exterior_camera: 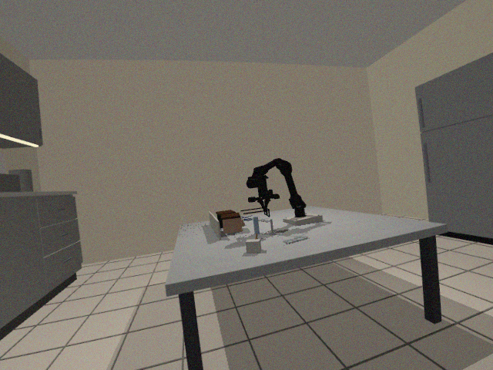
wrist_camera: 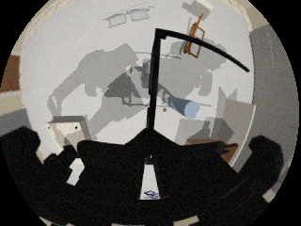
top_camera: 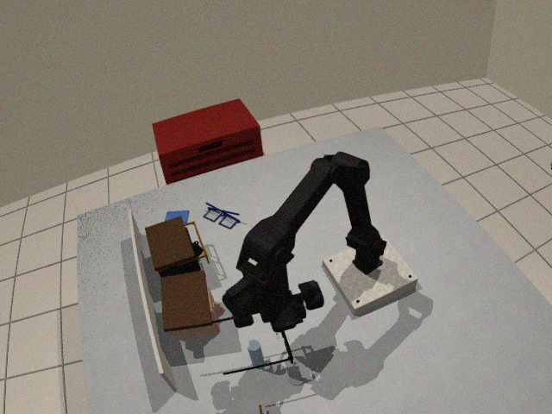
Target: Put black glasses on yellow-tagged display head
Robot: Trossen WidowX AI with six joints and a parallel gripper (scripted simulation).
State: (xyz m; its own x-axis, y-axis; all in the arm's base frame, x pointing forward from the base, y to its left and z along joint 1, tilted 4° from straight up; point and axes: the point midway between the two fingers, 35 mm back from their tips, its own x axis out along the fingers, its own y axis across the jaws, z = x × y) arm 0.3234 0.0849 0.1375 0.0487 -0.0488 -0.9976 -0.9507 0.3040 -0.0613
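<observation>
At the left of the pale grey counter (top_camera: 445, 285), 2 brown-topped display heads (top_camera: 185, 298) stand before a white backboard (top_camera: 145, 285), faces toward the arm so glasses can slide on. I cannot tell which carries the yellow tag. The black gripper (top_camera: 279, 327) has its fingers clamped on the thin black-framed glasses (top_camera: 267, 363), carried high, just right of the nearer head, temples apparently spread.

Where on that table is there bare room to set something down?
The widest bare stretch lies right of the base plate, toward the table's far edge. Another runs behind the arm, toward the red toolbox. It is crowded around the two heads, the blue glasses and the hand gripping the black glasses.
</observation>
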